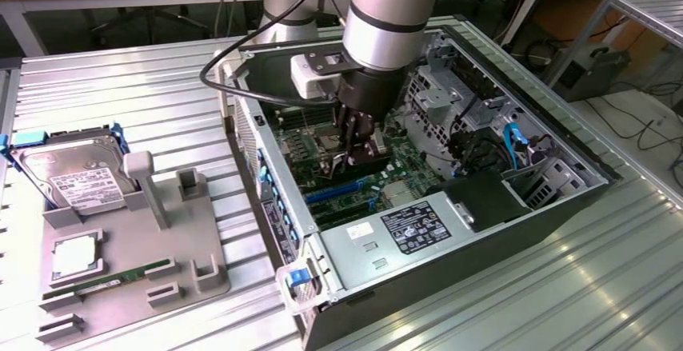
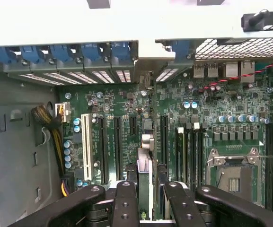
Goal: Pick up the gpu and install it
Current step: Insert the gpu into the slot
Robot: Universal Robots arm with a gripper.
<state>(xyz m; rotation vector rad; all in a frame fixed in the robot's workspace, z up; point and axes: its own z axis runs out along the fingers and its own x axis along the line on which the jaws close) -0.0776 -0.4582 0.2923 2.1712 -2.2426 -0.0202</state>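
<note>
Ribbed metal table (image 1: 160,71) is carrying an open PC case (image 1: 481,275), with the arm reaching inside. Gripper (image 1: 357,149) fingers (image 2: 126,198) are clamping the gpu (image 2: 145,175) edge-on, holding it over the motherboard (image 2: 127,109) expansion slots.

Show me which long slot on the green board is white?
The slot right beside the yellow wires is the white one. The other long slots are all dark.

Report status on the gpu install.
Status: gripper shut on gpu. Card edge-on over motherboard, inside open case. Slot contact hidden.
</note>
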